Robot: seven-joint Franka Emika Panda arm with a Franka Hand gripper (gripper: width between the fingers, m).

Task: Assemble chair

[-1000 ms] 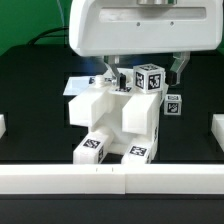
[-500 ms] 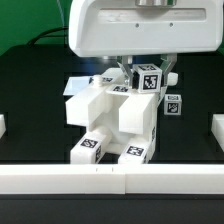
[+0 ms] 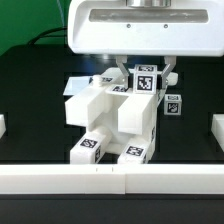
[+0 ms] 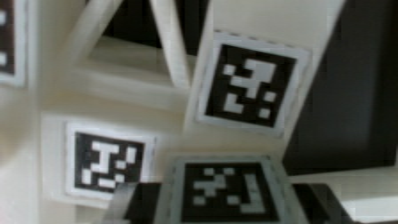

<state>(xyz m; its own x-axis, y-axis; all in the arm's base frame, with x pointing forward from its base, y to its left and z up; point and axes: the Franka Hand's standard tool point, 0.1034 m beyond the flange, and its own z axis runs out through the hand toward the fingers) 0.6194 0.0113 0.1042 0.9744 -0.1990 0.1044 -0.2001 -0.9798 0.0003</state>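
Several tags (image 4: 249, 85) close-up in wrist view; exterior view's whole chair (image 3: 110, 115) beneath tool (image 3: 147, 74), grip unclear.

On my exterior view the chair body (image 3: 108, 115) stands mid-surface (image 3: 30, 115), its front feet (image 3: 90, 148) toward the rail (image 3: 110, 180) that runs across the front. The tagged block (image 3: 148, 80) sits on top of the body toward the exterior view's right, clamped between the fingers of the hand (image 3: 148, 72) directly above. A small cube (image 3: 173, 103) lies just beside the body on that right side, and the marker board (image 3: 75, 88) lies behind it, leftward.
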